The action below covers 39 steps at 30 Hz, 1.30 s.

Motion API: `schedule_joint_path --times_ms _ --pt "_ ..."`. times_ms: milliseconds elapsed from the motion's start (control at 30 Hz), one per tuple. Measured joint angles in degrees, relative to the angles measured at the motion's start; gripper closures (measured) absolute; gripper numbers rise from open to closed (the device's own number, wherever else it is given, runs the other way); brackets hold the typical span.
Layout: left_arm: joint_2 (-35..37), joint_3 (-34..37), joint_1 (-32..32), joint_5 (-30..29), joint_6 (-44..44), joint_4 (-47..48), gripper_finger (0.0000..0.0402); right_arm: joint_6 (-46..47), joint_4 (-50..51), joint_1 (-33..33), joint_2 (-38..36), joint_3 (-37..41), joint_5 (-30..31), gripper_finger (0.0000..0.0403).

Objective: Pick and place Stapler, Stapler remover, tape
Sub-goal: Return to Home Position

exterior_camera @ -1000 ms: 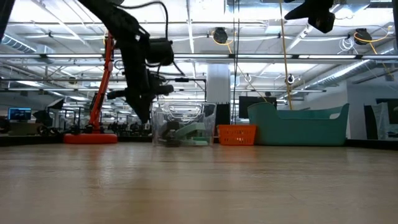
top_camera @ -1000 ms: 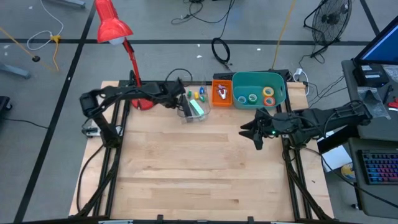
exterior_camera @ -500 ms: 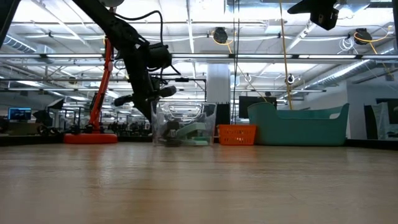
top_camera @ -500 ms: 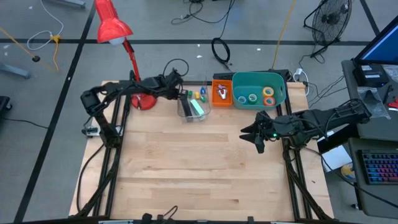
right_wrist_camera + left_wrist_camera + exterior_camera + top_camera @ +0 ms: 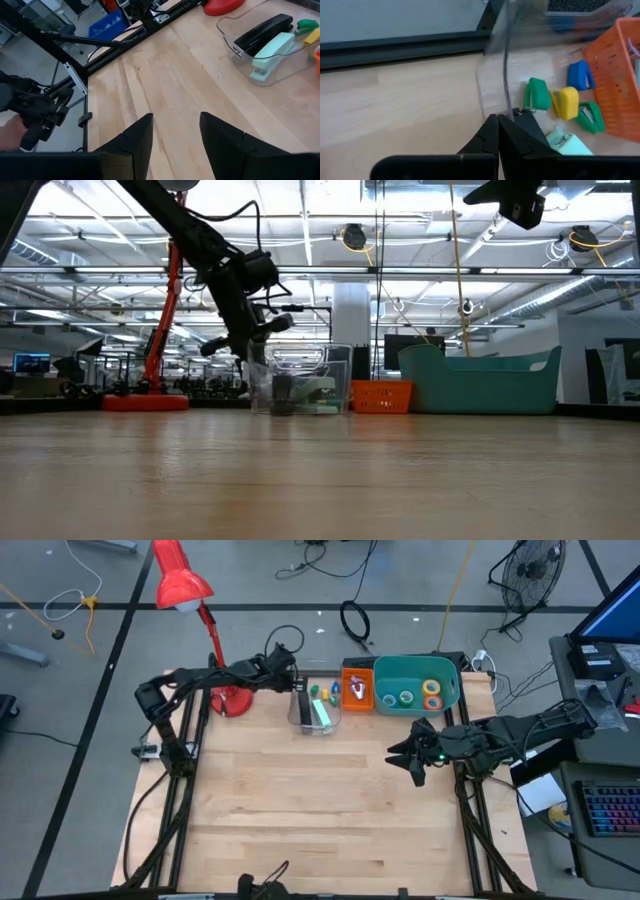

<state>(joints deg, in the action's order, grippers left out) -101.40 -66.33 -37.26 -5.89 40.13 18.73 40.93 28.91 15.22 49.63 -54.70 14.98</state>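
The left claw (image 5: 498, 127) is closed, its 2 fingers pressed together with nothing seen between them. Its tips are right at the wall of the transparent bin (image 5: 312, 730) at the far side of the bench (image 5: 300, 810).

Compared with 1 second ago, the left arm has swung toward the bench's far edge. Its wrist now sits by the bin's far left corner, close to the base of the red lamp (image 5: 180, 580), rather than across the bin's left side. The bin has changed too: it lay skewed then, and now it stands squarer, having slid a little toward the orange bin (image 5: 357, 690) just beside it.

Inside the transparent bin lie a mint stapler (image 5: 321, 713) with a black stapler (image 5: 262, 30) alongside. Toward its far end are 4 small staplers (image 5: 565, 102): 2 green, 1 yellow and 1 blue. The orange bin's contents are too small to make out. Next along, the green bin (image 5: 455, 685) holds the 4 tape rolls (image 5: 406, 697).

The right claw (image 5: 175, 125) hangs above the bench's right side, on the near side of the green bin. Its fingers are parted with a clear gap and hold nothing. It is where it was 1 second ago.
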Motion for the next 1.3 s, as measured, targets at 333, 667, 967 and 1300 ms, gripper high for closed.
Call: schedule_joint_path --times_ms 333,667,967,1300 --pt "-0.4 -5.9 -1.2 0.4 -2.4 6.7 0.0401 0.0 0.5 0.0 0.0 0.0 -0.2 0.0248" --pt "4.9 -19.5 0.9 3.1 -13.9 21.3 0.0401 0.0 0.5 0.2 0.0 0.0 -0.2 0.0248" --pt "6.3 -19.5 23.2 8.0 -11.5 20.8 0.0401 0.2 0.5 0.3 0.0 0.0 -1.5 0.0248" --pt "7.2 -17.5 45.3 -1.5 -1.8 3.2 0.0401 -8.1 -5.7 1.8 -0.5 0.0 -16.9 0.0321"
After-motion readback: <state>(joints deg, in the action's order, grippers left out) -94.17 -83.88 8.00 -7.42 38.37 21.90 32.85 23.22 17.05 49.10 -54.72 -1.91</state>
